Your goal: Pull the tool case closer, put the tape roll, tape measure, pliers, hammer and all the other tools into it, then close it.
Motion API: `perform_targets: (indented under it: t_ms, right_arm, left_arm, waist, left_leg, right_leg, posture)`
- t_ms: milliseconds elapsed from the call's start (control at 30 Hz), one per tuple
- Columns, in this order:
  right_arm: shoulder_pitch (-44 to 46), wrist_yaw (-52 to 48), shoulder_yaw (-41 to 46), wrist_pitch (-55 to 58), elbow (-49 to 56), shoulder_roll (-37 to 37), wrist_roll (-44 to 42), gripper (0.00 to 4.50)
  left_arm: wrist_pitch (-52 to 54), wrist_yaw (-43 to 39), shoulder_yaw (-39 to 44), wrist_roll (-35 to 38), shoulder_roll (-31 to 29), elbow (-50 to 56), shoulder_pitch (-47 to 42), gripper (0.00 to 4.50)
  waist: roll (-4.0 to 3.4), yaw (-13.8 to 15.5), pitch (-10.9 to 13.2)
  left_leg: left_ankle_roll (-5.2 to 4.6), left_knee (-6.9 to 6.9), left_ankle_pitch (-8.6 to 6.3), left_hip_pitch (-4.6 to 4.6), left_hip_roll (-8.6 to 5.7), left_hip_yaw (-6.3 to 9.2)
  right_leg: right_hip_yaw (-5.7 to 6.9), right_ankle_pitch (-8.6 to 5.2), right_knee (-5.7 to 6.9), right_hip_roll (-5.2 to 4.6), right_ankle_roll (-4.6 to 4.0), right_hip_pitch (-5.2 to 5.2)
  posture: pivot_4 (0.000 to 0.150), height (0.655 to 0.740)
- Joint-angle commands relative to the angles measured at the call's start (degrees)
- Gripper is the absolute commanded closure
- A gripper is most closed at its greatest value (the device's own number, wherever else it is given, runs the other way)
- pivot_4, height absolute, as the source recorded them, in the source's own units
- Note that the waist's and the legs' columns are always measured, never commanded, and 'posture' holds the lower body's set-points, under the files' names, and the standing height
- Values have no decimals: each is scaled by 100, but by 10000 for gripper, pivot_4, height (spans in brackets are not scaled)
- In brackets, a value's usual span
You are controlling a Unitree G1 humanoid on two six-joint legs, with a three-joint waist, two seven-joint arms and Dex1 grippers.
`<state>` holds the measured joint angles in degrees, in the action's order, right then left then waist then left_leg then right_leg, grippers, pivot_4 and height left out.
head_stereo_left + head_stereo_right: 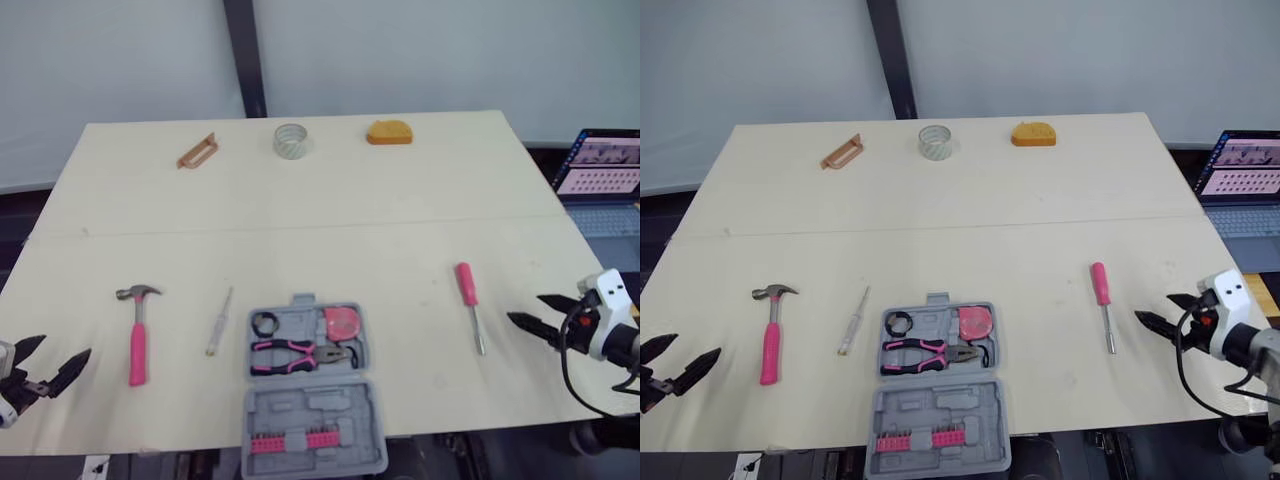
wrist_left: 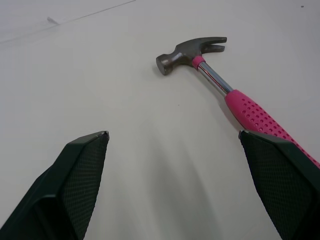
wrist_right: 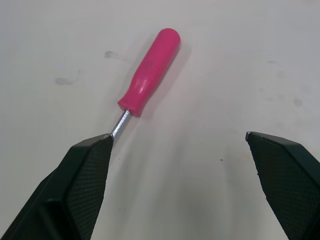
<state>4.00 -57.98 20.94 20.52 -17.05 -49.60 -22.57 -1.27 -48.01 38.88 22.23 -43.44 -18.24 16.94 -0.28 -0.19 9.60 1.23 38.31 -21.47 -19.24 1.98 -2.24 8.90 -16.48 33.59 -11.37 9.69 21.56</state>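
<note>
Overhanging the table (image 1: 300, 200) edge, case (image 1: 305, 412) sits between left tool (image 1: 63, 348) and right tool (image 1: 525, 308).

The right claw (image 1: 525, 308), at the right edge of the frame, ends in two slim black fingers that taper to sharp points. Behind them sits a blocky white housing (image 1: 607, 292) with rounded corners and a small dark dot on its face, and there is a touch of red where the fingers join it. A thin black cable (image 1: 564, 362) loops down from that joint.

The left claw (image 1: 64, 347), at the lower left, has the same black wedge-shaped fingers, with a sliver of white casing (image 1: 5, 408) behind them. Close up, the fingers (image 2: 82, 185) look dark greenish-black. Their flat inner pads have a fine dotted grip texture and narrow to blunt, chiselled tips.
</note>
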Motion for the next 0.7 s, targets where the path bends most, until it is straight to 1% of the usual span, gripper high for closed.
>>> perform_targets:
  t_ms: [33, 133, 333, 467, 600, 667, 700]
  right_arm:
    - [-113, -169, 67, 334, 874, -31, -367, 215]
    - [-122, -310, -239, 710, 1671, -55, -565, 215]
    - [53, -512, -866, 1014, 2538, -34, -715, 215]
    - [184, -647, -1804, 1009, 3270, -26, -467, 215]
    - [249, -606, -2545, 932, 3657, 7, -134, 215]
    - [255, -600, -2859, 814, 3672, 51, 68, 5170]
    - [252, -612, -2972, 762, 3664, 69, 134, 9036]
  left_arm:
    - [280, -14, -130, 156, 50, 913, 154, 0]
    - [642, -119, -420, 215, 25, 1610, 213, 0]
    - [1289, -336, -1221, 173, -59, 2664, 198, 0]
    - [1503, -539, -2275, -152, -170, 3327, 31, 0]
    - [1403, -633, -2906, -484, -205, 3410, -124, 0]
    - [1384, -628, -3133, -579, -156, 3436, -182, 5274]
    - [1376, -617, -3219, -632, -142, 3432, -208, 8837]
  waist:
    - [0, 5, 0]
    - [0, 6, 1]
    - [0, 11, 1]
    - [0, 13, 1]
    - [1, 20, 2]
    - [1, 20, 2]
    - [1, 23, 2]
  left_leg:
    - [0, 1, 0, 0, 0, 1]
    - [0, 5, 0, 1, 1, 2]
    - [0, 5, 0, -1, 2, 2]
    - [1, 9, 0, -1, 2, 2]
    - [1, 11, 0, -4, 1, 3]
    - [1, 11, 0, -4, 1, 5]
    - [1, 12, 0, -5, 1, 4]
  right_leg:
    - [0, 0, 1, 0, 0, 0]
    - [-1, 1, 5, 0, -1, -1]
    - [-1, 1, 2, 0, -1, -1]
    - [-1, 1, 4, 1, -2, -1]
    - [0, 1, 2, 1, -2, -1]
    - [1, 1, 2, 1, -2, -1]
    - [1, 1, 1, 1, -2, -1]
  posture:
    - [1500, 7400]
    - [1500, 7400]
    - [1500, 7400]
    - [1500, 7400]
    - [1500, 7400]
    - [1500, 7400]
    - [1500, 7400]
